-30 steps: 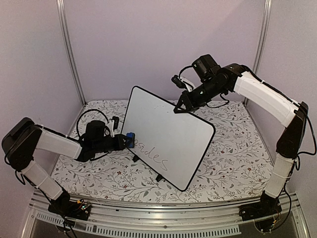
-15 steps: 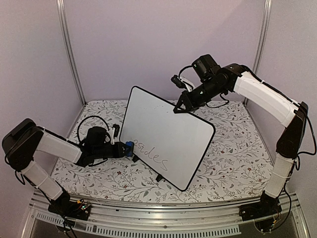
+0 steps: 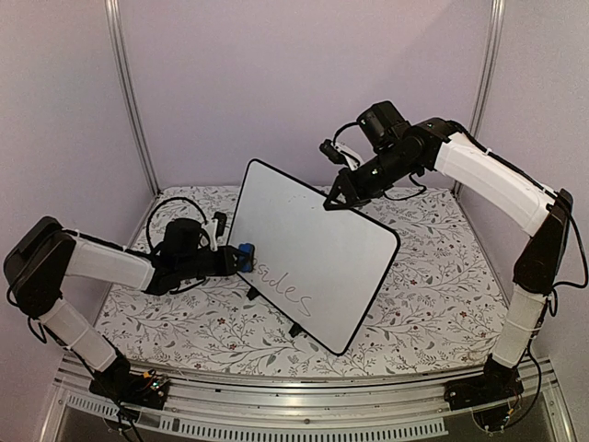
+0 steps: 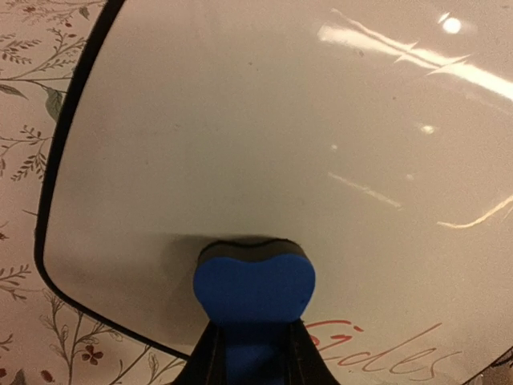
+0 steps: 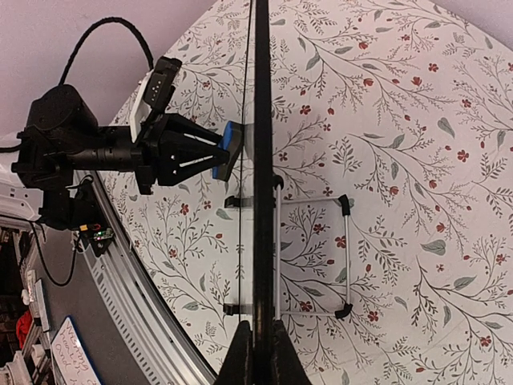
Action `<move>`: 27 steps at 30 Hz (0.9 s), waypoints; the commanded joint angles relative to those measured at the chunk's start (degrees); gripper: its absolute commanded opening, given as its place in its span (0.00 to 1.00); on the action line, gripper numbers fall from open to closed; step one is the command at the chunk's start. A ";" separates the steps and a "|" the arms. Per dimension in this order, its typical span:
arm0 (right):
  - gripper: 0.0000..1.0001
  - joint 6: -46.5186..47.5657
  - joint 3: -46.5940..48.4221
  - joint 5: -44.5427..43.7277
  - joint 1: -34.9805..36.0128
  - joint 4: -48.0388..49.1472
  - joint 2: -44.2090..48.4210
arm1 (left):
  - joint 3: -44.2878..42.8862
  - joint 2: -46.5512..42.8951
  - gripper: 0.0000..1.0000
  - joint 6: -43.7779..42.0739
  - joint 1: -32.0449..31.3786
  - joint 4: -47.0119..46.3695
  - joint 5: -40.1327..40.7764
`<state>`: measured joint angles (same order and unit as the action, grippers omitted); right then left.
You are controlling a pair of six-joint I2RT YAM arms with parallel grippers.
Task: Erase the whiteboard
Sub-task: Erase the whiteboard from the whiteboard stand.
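The whiteboard [image 3: 313, 249] stands tilted on small black feet in the middle of the table, with faint handwriting [image 3: 287, 287] near its lower left. My left gripper [image 3: 237, 258] is shut on a blue eraser block [image 3: 244, 257] and presses it against the board's left edge area. In the left wrist view the eraser [image 4: 252, 285] sits flat on the board [image 4: 280, 136], just left of the red-purple writing [image 4: 385, 357]. My right gripper [image 3: 338, 198] is shut on the board's top edge. In the right wrist view I see the board edge-on [image 5: 261, 160] between my fingers.
A floral cloth [image 3: 442, 276] covers the table. The board's wire stand [image 5: 309, 257] rests behind it. Metal frame posts [image 3: 129, 101] stand at the back corners. A metal rail [image 3: 276, 405] runs along the near edge.
My left gripper with the eraser moved down and left along the board, then back up and right to the board's left edge. Part of the writing's start is gone. The right arm has not moved.
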<state>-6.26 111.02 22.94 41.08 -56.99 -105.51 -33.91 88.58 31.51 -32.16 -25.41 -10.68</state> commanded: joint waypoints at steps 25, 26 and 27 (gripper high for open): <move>0.00 5.18 -1.08 2.64 2.07 -3.78 -2.39 | -2.20 -0.29 0.00 -4.11 -1.43 2.20 2.76; 0.00 5.20 -1.09 2.64 2.07 -3.81 -2.41 | -2.58 -0.32 0.00 -4.17 -1.41 2.43 2.72; 0.00 5.21 -1.07 2.64 2.02 -3.80 -2.49 | -2.79 -0.33 0.00 -4.23 -1.41 2.46 2.64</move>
<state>-6.39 111.02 22.83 41.08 -56.97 -105.51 -33.34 88.49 29.12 -33.76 -22.17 -8.45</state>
